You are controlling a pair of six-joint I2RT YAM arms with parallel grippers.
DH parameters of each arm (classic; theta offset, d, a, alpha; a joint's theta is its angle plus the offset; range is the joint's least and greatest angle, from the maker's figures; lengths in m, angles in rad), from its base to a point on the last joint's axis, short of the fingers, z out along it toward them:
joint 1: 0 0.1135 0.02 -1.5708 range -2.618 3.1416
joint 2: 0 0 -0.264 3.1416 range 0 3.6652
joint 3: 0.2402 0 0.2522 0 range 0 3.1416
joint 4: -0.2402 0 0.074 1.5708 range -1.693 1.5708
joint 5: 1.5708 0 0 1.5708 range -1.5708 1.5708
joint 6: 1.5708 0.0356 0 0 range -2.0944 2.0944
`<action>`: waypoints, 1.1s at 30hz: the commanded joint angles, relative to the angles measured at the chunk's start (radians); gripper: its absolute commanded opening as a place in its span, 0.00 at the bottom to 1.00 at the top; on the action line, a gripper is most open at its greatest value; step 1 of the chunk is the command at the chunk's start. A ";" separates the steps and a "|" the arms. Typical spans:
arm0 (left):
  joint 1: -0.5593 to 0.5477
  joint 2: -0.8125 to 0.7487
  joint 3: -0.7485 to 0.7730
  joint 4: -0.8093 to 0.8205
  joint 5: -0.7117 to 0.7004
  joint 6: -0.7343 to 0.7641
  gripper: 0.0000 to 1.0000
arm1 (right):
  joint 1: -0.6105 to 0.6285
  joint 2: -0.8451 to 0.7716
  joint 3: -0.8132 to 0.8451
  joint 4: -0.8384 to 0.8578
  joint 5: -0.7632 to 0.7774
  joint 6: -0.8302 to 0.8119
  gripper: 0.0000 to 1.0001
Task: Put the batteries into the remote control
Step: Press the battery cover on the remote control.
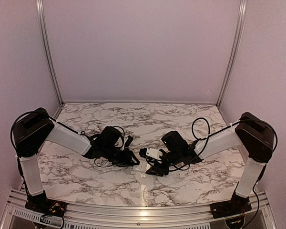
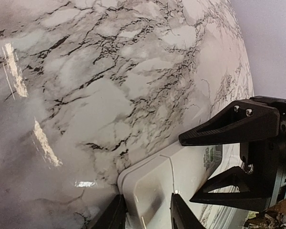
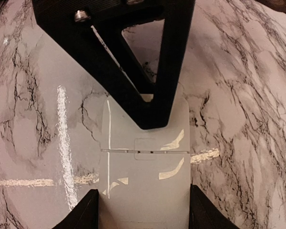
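I work over a glossy marble table (image 1: 133, 112), white veined with grey and black. Plain pale lilac walls (image 1: 143, 47) close three sides, with aluminium posts (image 1: 48, 57) at the back corners. Light leaves bright streaks (image 2: 14, 69) on the marble.

Lit dimly and evenly from overhead, with a mauve cast in the top view. Streaked with white glare on the glossy marble table (image 3: 62, 124) in both wrist views.
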 commanded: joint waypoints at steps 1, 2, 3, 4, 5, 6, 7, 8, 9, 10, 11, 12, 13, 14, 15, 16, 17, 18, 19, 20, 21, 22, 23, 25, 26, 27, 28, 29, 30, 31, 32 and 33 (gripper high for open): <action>-0.074 0.107 -0.080 -0.265 -0.009 0.043 0.36 | 0.038 0.036 -0.020 0.040 0.029 -0.038 0.01; -0.072 0.099 -0.085 -0.259 -0.010 0.041 0.37 | 0.038 0.033 -0.021 0.040 0.028 -0.039 0.00; -0.070 0.090 -0.091 -0.253 -0.010 0.037 0.37 | 0.037 0.032 -0.023 0.041 0.029 -0.039 0.01; -0.065 0.082 -0.095 -0.253 -0.015 0.033 0.37 | 0.037 0.031 -0.023 0.037 0.027 -0.040 0.01; -0.061 0.076 -0.099 -0.260 -0.020 0.034 0.37 | 0.037 0.032 -0.021 0.034 0.026 -0.040 0.01; -0.057 0.070 -0.104 -0.267 -0.026 0.037 0.36 | 0.038 0.033 -0.019 0.030 0.025 -0.041 0.01; -0.050 0.065 -0.109 -0.268 -0.031 0.037 0.36 | 0.038 0.033 -0.019 0.028 0.024 -0.042 0.00; -0.046 0.060 -0.112 -0.271 -0.036 0.038 0.35 | 0.039 0.034 -0.019 0.030 0.022 -0.041 0.01; -0.045 0.058 -0.111 -0.282 -0.044 0.042 0.33 | 0.037 0.034 -0.018 0.029 0.020 -0.040 0.01; -0.046 0.058 -0.106 -0.296 -0.052 0.050 0.31 | 0.037 0.034 -0.019 0.029 0.020 -0.040 0.01; -0.046 0.061 -0.099 -0.312 -0.060 0.059 0.30 | 0.038 0.034 -0.018 0.028 0.019 -0.040 0.00; -0.045 0.064 -0.093 -0.324 -0.063 0.070 0.29 | 0.038 0.032 -0.018 0.029 0.018 -0.039 0.00; -0.045 0.067 -0.088 -0.334 -0.067 0.080 0.28 | 0.038 0.032 -0.019 0.029 0.017 -0.038 0.01; -0.045 0.071 -0.082 -0.347 -0.075 0.089 0.27 | 0.038 0.031 -0.018 0.030 0.017 -0.039 0.01; -0.046 0.074 -0.078 -0.360 -0.085 0.097 0.25 | 0.038 0.031 -0.018 0.029 0.020 -0.039 0.01; -0.046 0.077 -0.074 -0.377 -0.095 0.103 0.22 | 0.036 0.030 -0.019 0.029 0.021 -0.040 0.01; -0.045 0.079 -0.069 -0.392 -0.106 0.109 0.20 | 0.037 0.030 -0.018 0.027 0.024 -0.040 0.01; -0.046 0.083 -0.066 -0.411 -0.115 0.112 0.20 | 0.037 0.029 -0.019 0.027 0.023 -0.040 0.01; -0.044 0.085 -0.065 -0.419 -0.122 0.112 0.19 | 0.038 0.029 -0.021 0.030 0.021 -0.040 0.00; -0.043 0.085 -0.067 -0.421 -0.125 0.108 0.20 | 0.037 0.029 -0.023 0.030 0.019 -0.040 0.01; -0.044 0.087 -0.068 -0.422 -0.128 0.102 0.19 | 0.037 0.030 -0.023 0.030 0.019 -0.039 0.00; -0.044 0.087 -0.069 -0.425 -0.135 0.097 0.20 | 0.037 0.031 -0.025 0.030 0.019 -0.039 0.00; -0.044 0.087 -0.072 -0.424 -0.140 0.093 0.21 | 0.037 0.032 -0.024 0.031 0.018 -0.039 0.01; -0.043 0.087 -0.070 -0.425 -0.145 0.089 0.29 | 0.038 0.033 -0.027 0.035 0.015 -0.039 0.01; -0.042 0.087 -0.069 -0.421 -0.145 0.089 0.31 | 0.037 0.033 -0.029 0.037 0.014 -0.039 0.01; -0.042 0.085 -0.066 -0.420 -0.144 0.086 0.33 | 0.037 0.034 -0.027 0.037 0.014 -0.039 0.01; -0.042 0.081 -0.064 -0.417 -0.144 0.085 0.35 | 0.038 0.034 -0.027 0.037 0.012 -0.039 0.01; -0.042 0.074 -0.060 -0.414 -0.146 0.083 0.35 | 0.038 0.034 -0.027 0.037 0.011 -0.039 0.01; -0.042 0.071 -0.057 -0.416 -0.150 0.080 0.36 | 0.038 0.034 -0.028 0.037 0.010 -0.039 0.01; -0.043 0.062 -0.055 -0.420 -0.160 0.078 0.36 | 0.037 0.034 -0.027 0.037 0.012 -0.039 0.00; -0.041 0.055 -0.053 -0.427 -0.170 0.076 0.37 | 0.037 0.034 -0.027 0.035 0.011 -0.038 0.01; -0.040 0.048 -0.051 -0.434 -0.180 0.074 0.37 | 0.037 0.034 -0.027 0.034 0.011 -0.038 0.01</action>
